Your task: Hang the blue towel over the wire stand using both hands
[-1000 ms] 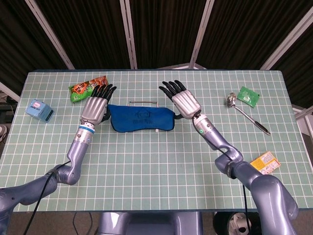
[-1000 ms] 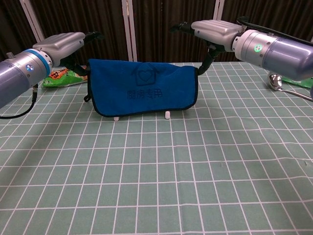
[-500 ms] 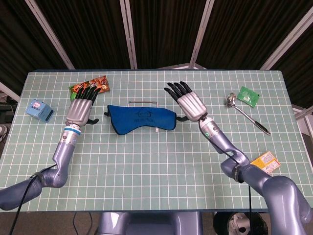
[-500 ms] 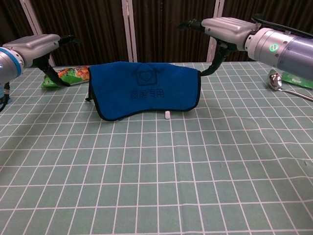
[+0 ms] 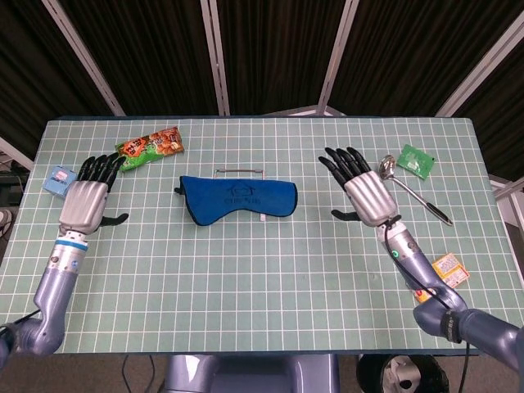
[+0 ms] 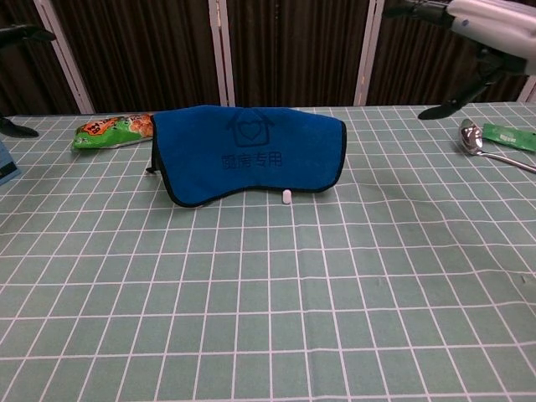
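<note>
The blue towel [image 5: 237,196] [image 6: 249,154] hangs draped over the wire stand [image 5: 239,172], whose white foot [image 6: 286,197] shows below the cloth in the chest view. My left hand [image 5: 83,199] hovers far to the left of the towel, fingers spread and empty. Well to the right of the towel, my right hand [image 5: 364,191] [image 6: 481,18] is also spread and holds nothing. In the chest view only the fingertips of the left hand show at the left edge.
A green snack packet [image 5: 148,147] [image 6: 111,131] lies at the back left, with a small blue box [image 5: 60,179] near the left hand. A metal ladle [image 5: 409,187] and a green sachet [image 5: 417,160] lie at the right, a yellow packet [image 5: 446,271] nearer the front.
Both hands have drawn away from the towel's ends, the left one outward to the left and the right one outward to the right. The towel stays on the stand.
</note>
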Available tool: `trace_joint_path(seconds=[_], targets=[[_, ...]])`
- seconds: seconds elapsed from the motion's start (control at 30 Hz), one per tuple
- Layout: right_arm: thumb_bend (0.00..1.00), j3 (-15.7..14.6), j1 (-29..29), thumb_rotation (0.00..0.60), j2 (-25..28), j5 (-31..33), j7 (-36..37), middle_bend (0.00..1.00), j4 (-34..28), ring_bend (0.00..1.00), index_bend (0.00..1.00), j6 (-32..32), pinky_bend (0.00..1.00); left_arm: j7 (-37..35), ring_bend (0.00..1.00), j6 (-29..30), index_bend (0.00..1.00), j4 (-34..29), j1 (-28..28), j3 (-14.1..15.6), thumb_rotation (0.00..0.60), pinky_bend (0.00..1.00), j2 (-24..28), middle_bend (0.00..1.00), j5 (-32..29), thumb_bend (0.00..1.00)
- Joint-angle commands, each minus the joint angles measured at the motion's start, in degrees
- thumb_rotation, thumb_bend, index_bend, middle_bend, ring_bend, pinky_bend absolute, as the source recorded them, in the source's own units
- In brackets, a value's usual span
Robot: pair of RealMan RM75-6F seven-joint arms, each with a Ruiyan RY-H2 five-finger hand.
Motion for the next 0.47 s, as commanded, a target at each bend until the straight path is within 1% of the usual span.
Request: trace_joint_path(seconds=[0.03, 0.13, 0.2, 0.27, 0.37, 0.47], targets=[[0.0, -1.26, -6.6, 0.6, 4.78, 1.23, -4.26, 0.0, -8.28, 0.0, 0.0, 6.21, 0.0, 0.34, 0.0, 6.87, 0.0, -7.4, 6.39, 4.06, 0.6, 0.0, 5.69, 0.0, 4.15, 0.11], [0.0, -2.35, -9.69, 0.6, 6.1, 0.98, -4.33, 0.0, -10.93, 0.0, 0.0, 9.26, 0.0, 1.16, 0.0, 10.27, 0.0, -9.29, 9.38, 6.19, 0.6, 0.0, 7.25, 0.0, 5.98, 0.11], [0.0, -4.24, -13.16, 0.6, 7.72, 0.35, -5.19, 0.0, -13.58, 0.0, 0.0, 12.08, 0.0, 1.38, 0.0, 13.49, 0.0, -11.02, 12.58, 8.85, 0.6, 0.0, 8.67, 0.0, 8.51, 0.11], [0.0, -5.67, -16.04, 0.6, 8.92, 0.18, -7.0, 0.0, -15.83, 0.0, 0.0, 14.16, 0.0, 1.15, 0.0, 15.21, 0.0, -11.9, 14.52, 10.5, 0.6, 0.0, 9.51, 0.0, 10.43, 0.11], [0.0, -7.02, -18.99, 0.6, 10.37, 0.45, -8.36, 0.0, -19.24, 0.0, 0.0, 15.34, 0.0, 0.54, 0.0, 17.24, 0.0, -12.24, 16.74, 12.07, 0.6, 0.0, 10.19, 0.0, 12.69, 0.11], [0.0, -7.91, -21.18, 0.6, 11.76, 0.49, -9.14, 0.0, -21.71, 0.0, 0.0, 16.22, 0.0, -0.22, 0.0, 18.73, 0.0, -11.75, 18.18, 12.84, 0.6, 0.0, 10.2, 0.0, 14.55, 0.11]])
